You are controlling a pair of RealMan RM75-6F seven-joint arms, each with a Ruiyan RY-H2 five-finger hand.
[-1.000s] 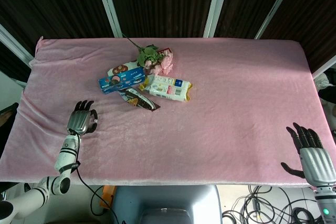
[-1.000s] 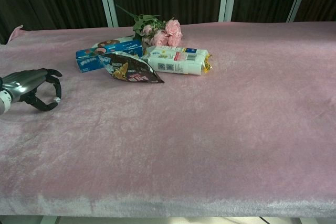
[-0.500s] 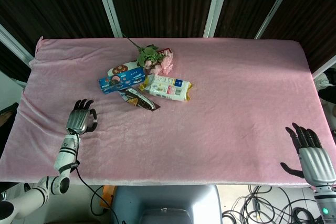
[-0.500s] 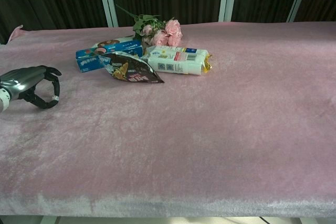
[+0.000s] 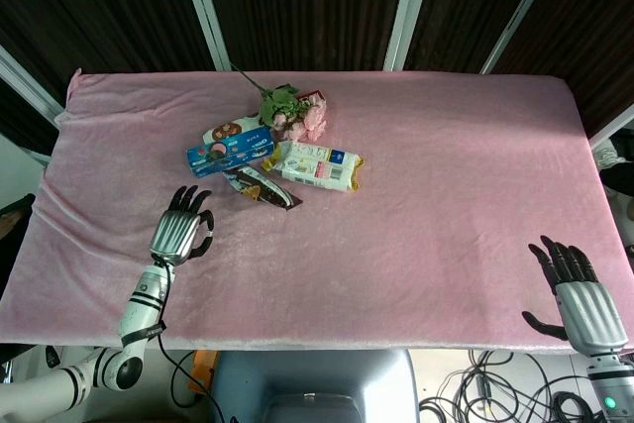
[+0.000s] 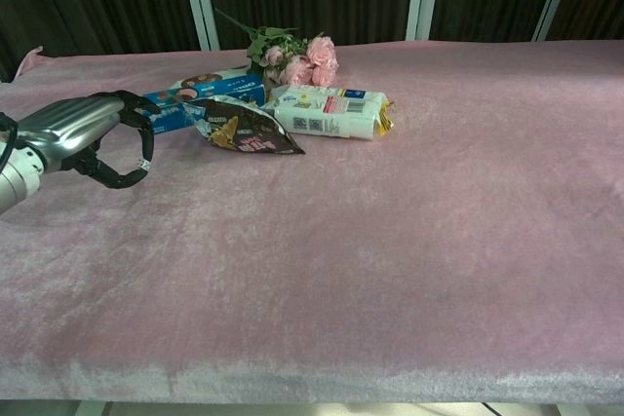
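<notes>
1. My left hand (image 5: 182, 236) hangs over the pink cloth (image 5: 446, 175), short of the dark snack packet (image 5: 262, 188). The packet stands tilted on its edge at the front of the small heap and is not yet touched.

2. The heap is tight, and I judge that the main hazard. The packet's far end sits just beside the blue biscuit box (image 5: 229, 152) and the white pouch (image 5: 318, 165), with the pink flowers (image 5: 302, 120) behind them. A wide reach could shove the box or snag the pouch rather than meet the packet alone.

3. The packet is thin and glossy and stands tilted on its edge on plush cloth. My fingertips could slide over it or bunch the cloth under it, so that nothing firm comes between them.

4. In the chest view my left hand's fingers (image 6: 125, 104) curl forward and down, with the thumb below and a gap between. A small white die is in that gap; the hand is apart from the packet and from the cloth.

5. My right hand (image 5: 575, 295) sits at the near right edge of the table, fingers spread, thumb out, holding nothing, well apart from the heap.
</notes>
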